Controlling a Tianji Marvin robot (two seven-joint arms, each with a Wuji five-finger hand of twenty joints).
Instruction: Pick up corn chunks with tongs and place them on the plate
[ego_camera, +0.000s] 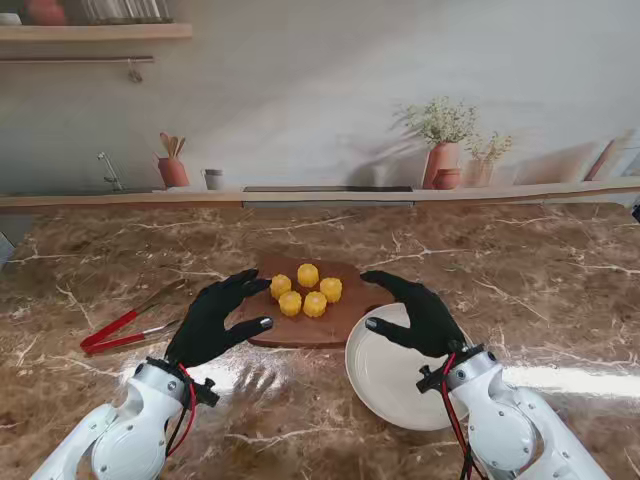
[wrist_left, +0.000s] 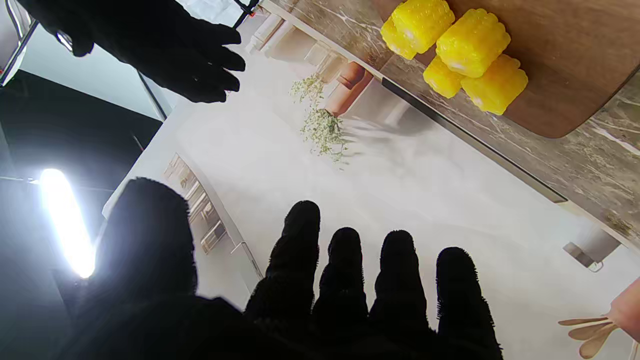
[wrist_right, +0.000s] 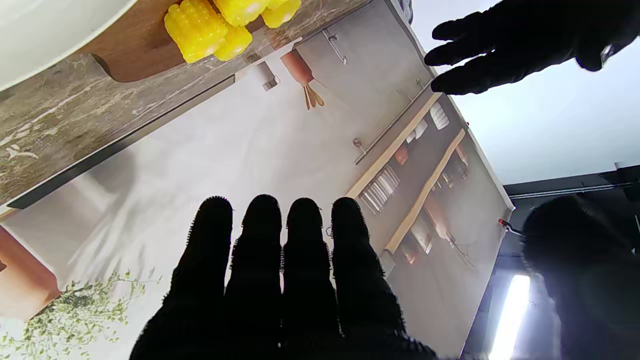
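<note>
Five yellow corn chunks (ego_camera: 305, 289) sit clustered on the dark brown wooden cutting board (ego_camera: 330, 325), which lies on the brown marbled worktop (ego_camera: 560, 280) in front of me. Just to the right of the board, touching or slightly overlapping its edge, rests the round white plate (ego_camera: 385, 385); nothing shows on the bare part I can see. My red-handled metal tongs (ego_camera: 125, 328) lie flat on the worktop to the left of the board, well apart from the corn and untouched.

My left hand (ego_camera: 215, 318), in its black glove, hovers over the near left edge of the board with the fingers (wrist_left: 345, 270) stretched out side by side and the thumb held apart, gripping nothing. My right hand (ego_camera: 415, 312) hangs over the far rim of the plate, its fingers (wrist_right: 260, 240) likewise extended close together with the thumb spread away, also empty. From each wrist view the corn lies beyond the fingertips, not touched by either hand.
</note>
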